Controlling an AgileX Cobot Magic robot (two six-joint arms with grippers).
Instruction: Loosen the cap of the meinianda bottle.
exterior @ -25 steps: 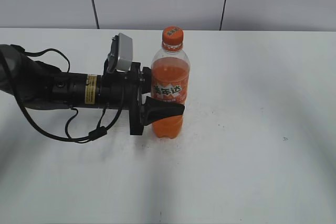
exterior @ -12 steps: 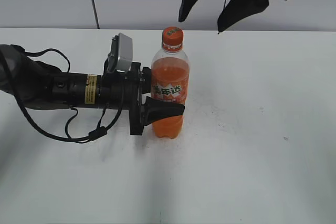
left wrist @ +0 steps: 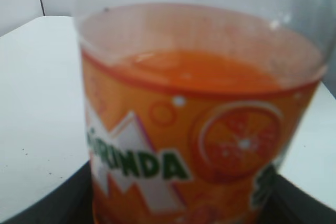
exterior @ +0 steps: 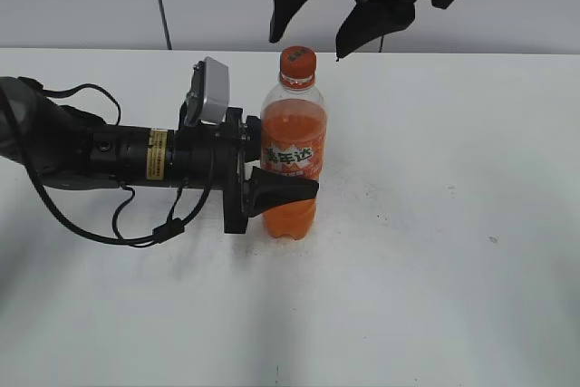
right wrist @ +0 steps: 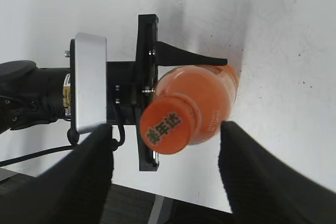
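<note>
Right claw (exterior: 308, 38) now lower, spread above cap (exterior: 297, 61).

The right gripper (exterior: 311, 33) hangs wide open above the cap (exterior: 297, 61); nothing blocks the space between.

There is one bottle (exterior: 292, 156) with one cap (exterior: 297, 61), two grippers, left (exterior: 272, 189) and right (exterior: 313, 33), and one table (exterior: 435, 251).
</note>
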